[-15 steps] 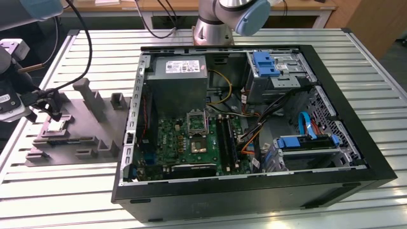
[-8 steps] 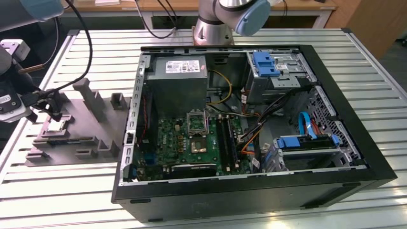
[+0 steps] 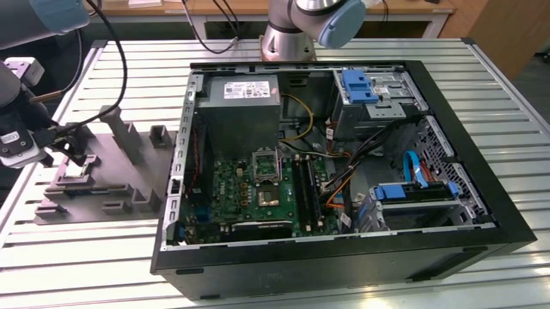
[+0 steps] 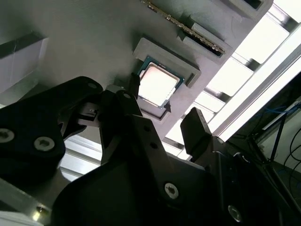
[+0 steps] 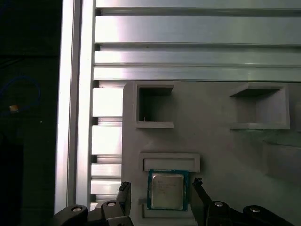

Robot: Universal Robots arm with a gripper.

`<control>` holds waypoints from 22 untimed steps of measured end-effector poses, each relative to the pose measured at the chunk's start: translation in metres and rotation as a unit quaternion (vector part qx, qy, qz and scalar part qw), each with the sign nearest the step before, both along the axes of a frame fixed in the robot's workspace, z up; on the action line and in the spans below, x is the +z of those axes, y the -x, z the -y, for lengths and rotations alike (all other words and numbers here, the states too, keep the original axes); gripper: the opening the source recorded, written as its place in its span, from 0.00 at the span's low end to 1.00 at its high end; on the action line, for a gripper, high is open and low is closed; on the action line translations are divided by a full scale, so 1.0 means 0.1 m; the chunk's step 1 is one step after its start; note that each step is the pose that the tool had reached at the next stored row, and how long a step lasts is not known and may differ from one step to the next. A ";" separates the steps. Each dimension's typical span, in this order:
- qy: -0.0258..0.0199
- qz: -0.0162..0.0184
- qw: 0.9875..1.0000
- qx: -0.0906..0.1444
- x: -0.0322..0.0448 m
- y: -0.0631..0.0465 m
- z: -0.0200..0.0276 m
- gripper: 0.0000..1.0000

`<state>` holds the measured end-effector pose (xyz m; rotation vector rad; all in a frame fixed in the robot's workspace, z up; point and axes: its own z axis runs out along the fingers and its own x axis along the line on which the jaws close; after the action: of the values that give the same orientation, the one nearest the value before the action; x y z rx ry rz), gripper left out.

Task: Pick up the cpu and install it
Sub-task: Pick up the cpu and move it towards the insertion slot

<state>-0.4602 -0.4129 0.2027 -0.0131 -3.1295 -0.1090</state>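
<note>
- The end effector (image 3: 71,154) hangs low over the grey plastic tray (image 3: 129,187) at the exterior view's left, well apart from the open computer case (image 3: 481,244).
- Its fingers are partly open and hold nothing. In the first wrist view the end effector (image 5: 161,184) has one dark finger (image 5: 125,192) on one side of the cpu (image 5: 167,189) and the other on the opposite side. There is a clear gap between one finger and the chip, and the other is right at the chip's edge.
- The second wrist view shows the same stance. The end effector (image 4: 163,104) straddles the cpu (image 4: 157,84), with one fingertip (image 4: 193,127) beside it and the other at its far edge.
- The cpu lies flat in a shallow square seat of the tray (image 5: 211,150), pale metal top upward, with a thin green rim showing around it. From these angles I cannot tell how far above the chip the fingertips are.
- In the exterior view the cpu (image 3: 79,170) is a small pale square near the tray's outer edge, just beside the fingers.
- The tray (image 4: 84,42) also has empty box-shaped pockets and upright posts, and it rests on the slatted aluminium worktop (image 3: 86,257).
- The worktop (image 5: 188,52) shows bright ribbed slats beyond the tray's edge.
- Inside the case, the green board (image 3: 249,193) lies flat, with a grey power-supply box (image 3: 245,96) above it in the exterior view.
- The board's socket (image 3: 268,195) is near the middle of the board.
</note>
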 end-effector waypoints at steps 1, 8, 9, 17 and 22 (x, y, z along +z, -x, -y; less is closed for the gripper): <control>0.000 0.000 1.000 0.000 -0.011 0.00 0.000 0.62; 0.000 -0.001 1.000 0.000 -0.098 0.00 0.000 0.62; 0.000 -0.001 1.000 0.000 -0.110 0.00 0.000 0.62; 0.000 -0.002 1.000 0.000 -0.168 -0.01 -0.001 0.62; 0.000 -0.002 1.000 0.000 -0.189 -0.01 -0.007 0.62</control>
<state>-0.4595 -0.4122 0.1838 -0.0136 -3.1250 -0.1086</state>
